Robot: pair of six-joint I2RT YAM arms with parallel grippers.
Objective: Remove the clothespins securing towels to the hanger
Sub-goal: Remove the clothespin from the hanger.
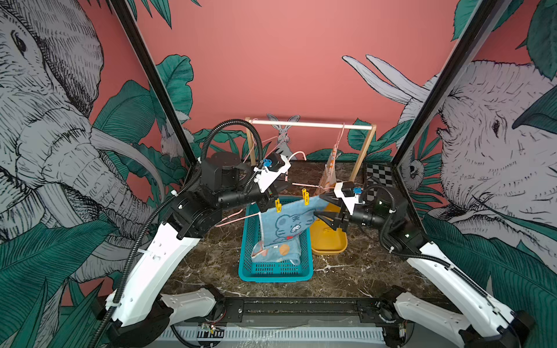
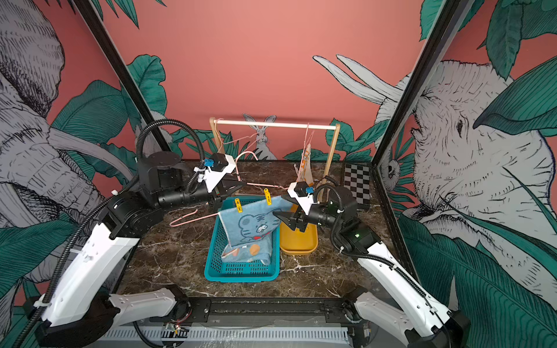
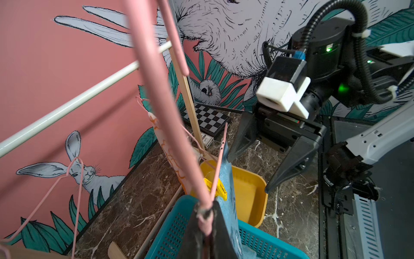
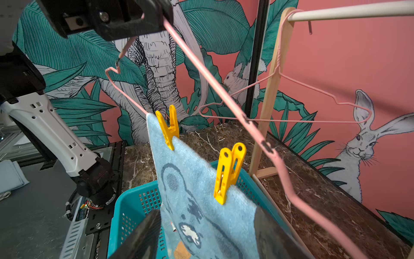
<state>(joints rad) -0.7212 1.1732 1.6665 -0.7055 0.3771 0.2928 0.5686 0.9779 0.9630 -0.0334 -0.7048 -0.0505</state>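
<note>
A pink wire hanger is held above the teal basket, with my left gripper shut on its wire. A blue tiger towel hangs from it, pinned by two yellow clothespins. Both clothespins show in both top views. My right gripper is open, its fingers on either side of the towel's right edge, below the nearer clothespin. A light blue spotted towel lies in the basket. A cream towel with orange outlines hangs on the rack.
A wooden rack stands at the back with an empty pink hanger on it. The held hanger's left end sticks out over the marble top left of the basket. A yellow tray sits under the right gripper. A checkerboard lies far right.
</note>
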